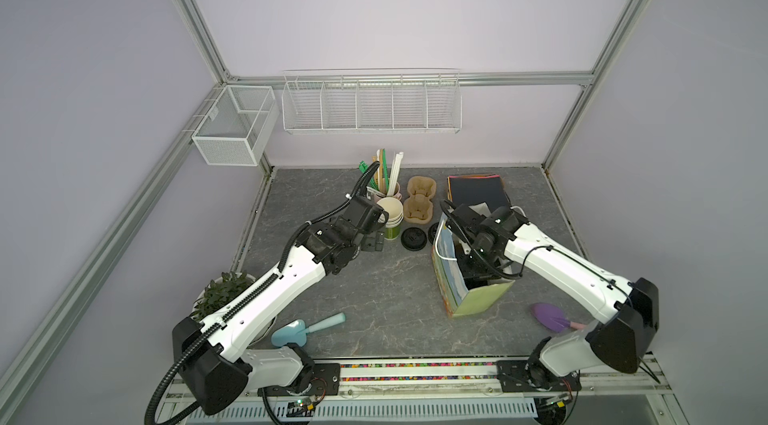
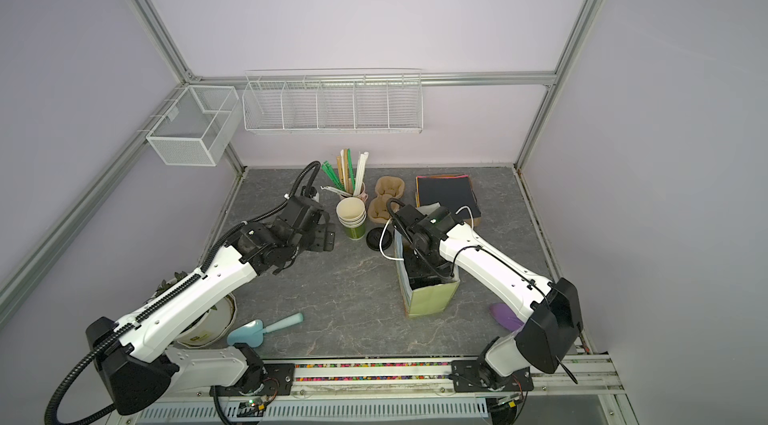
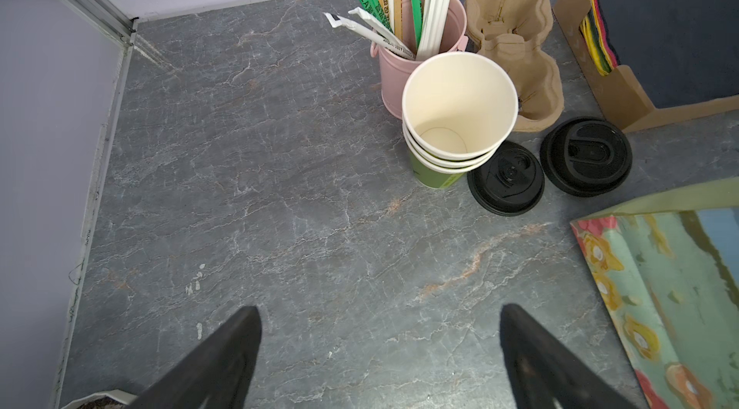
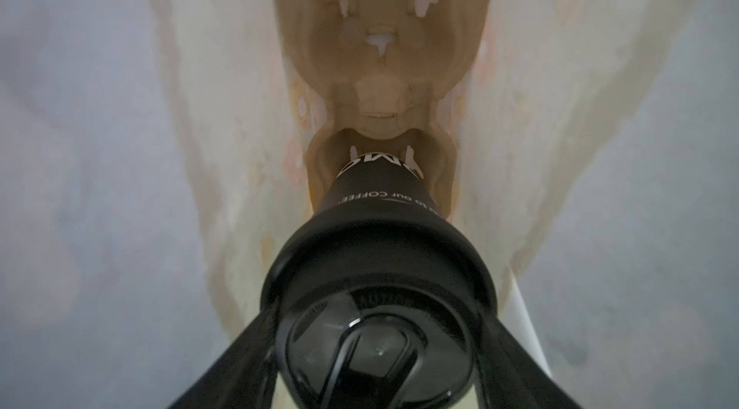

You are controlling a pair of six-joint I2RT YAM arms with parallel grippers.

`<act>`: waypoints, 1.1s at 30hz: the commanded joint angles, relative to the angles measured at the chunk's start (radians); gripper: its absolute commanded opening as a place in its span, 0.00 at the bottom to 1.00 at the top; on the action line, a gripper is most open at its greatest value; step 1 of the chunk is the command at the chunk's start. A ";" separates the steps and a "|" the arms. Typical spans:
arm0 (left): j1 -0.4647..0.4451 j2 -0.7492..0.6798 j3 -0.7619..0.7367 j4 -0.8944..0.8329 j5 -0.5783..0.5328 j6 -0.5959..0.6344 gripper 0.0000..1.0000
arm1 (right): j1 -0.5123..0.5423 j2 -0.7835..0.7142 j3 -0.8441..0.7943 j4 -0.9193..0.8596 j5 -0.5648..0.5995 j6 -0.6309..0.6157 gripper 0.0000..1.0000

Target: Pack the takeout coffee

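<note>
In the right wrist view the takeout coffee (image 4: 378, 259), a dark-looking cup under a round black lid, hangs inside the paper bag (image 4: 520, 147). My right gripper (image 4: 380, 315) is shut on its lid, one finger on each side. The cup's base sits at the nearer pocket of a brown pulp carrier (image 4: 380, 47) at the bag's bottom. In both top views the right wrist (image 1: 490, 227) (image 2: 428, 227) reaches down into the floral bag (image 1: 478, 302) (image 2: 432, 298); the cup is hidden there. My left gripper (image 3: 380, 319) (image 1: 376, 242) hovers open over bare table, left of the cup stack.
A stack of lidless cups (image 3: 460, 107), two loose black lids (image 3: 506, 179) (image 3: 586, 155), a pink pail of straws (image 3: 424, 39), a pulp carrier (image 3: 516, 47) and a box of napkins (image 3: 660, 27) stand at the back. Potted plant (image 1: 220, 298), blue scoop (image 1: 299, 329) and purple scoop (image 1: 548, 315) lie in front.
</note>
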State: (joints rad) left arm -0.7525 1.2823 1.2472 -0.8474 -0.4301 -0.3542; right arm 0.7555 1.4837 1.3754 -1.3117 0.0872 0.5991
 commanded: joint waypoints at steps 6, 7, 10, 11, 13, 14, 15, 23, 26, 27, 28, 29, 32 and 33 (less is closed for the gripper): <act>0.004 0.015 0.029 -0.030 -0.020 0.014 0.94 | 0.019 -0.066 -0.013 0.001 0.028 0.047 0.70; 0.004 0.016 0.029 -0.031 -0.020 0.015 0.94 | 0.019 -0.070 -0.018 0.007 0.027 0.049 0.70; 0.004 0.020 0.032 -0.033 -0.019 0.014 0.94 | 0.020 -0.070 -0.033 0.019 0.021 0.051 0.70; 0.004 0.019 0.031 -0.032 -0.019 0.015 0.94 | 0.021 -0.069 -0.035 0.019 0.020 0.050 0.70; 0.004 0.019 0.032 -0.033 -0.019 0.016 0.94 | 0.021 -0.063 -0.044 0.021 0.023 0.051 0.70; 0.004 0.020 0.032 -0.032 -0.018 0.015 0.94 | 0.021 -0.058 -0.047 0.017 0.028 0.051 0.70; 0.004 0.019 0.031 -0.033 -0.018 0.015 0.93 | 0.021 -0.053 -0.049 0.012 0.033 0.052 0.70; 0.004 0.025 0.035 -0.039 -0.021 0.015 0.93 | 0.030 -0.060 -0.081 0.013 0.049 0.113 0.70; 0.004 0.027 0.035 -0.040 -0.025 0.014 0.94 | 0.034 -0.066 -0.099 0.031 0.040 0.133 0.70; 0.004 0.029 0.035 -0.041 -0.024 0.015 0.94 | 0.035 -0.066 -0.106 0.034 0.043 0.140 0.70; 0.004 0.029 0.037 -0.042 -0.026 0.014 0.94 | 0.034 -0.066 -0.111 0.036 0.043 0.141 0.70; 0.004 0.031 0.038 -0.045 -0.027 0.014 0.94 | 0.034 -0.067 -0.117 0.038 0.045 0.147 0.70; 0.004 0.037 0.041 -0.049 -0.029 0.014 0.93 | 0.035 -0.069 -0.132 0.044 0.048 0.160 0.70; 0.004 0.039 0.041 -0.051 -0.028 0.013 0.94 | 0.034 -0.068 -0.134 0.044 0.049 0.164 0.70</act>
State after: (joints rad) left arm -0.7525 1.3113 1.2552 -0.8627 -0.4412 -0.3542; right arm 0.7837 1.3968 1.2922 -1.2678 0.1192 0.7147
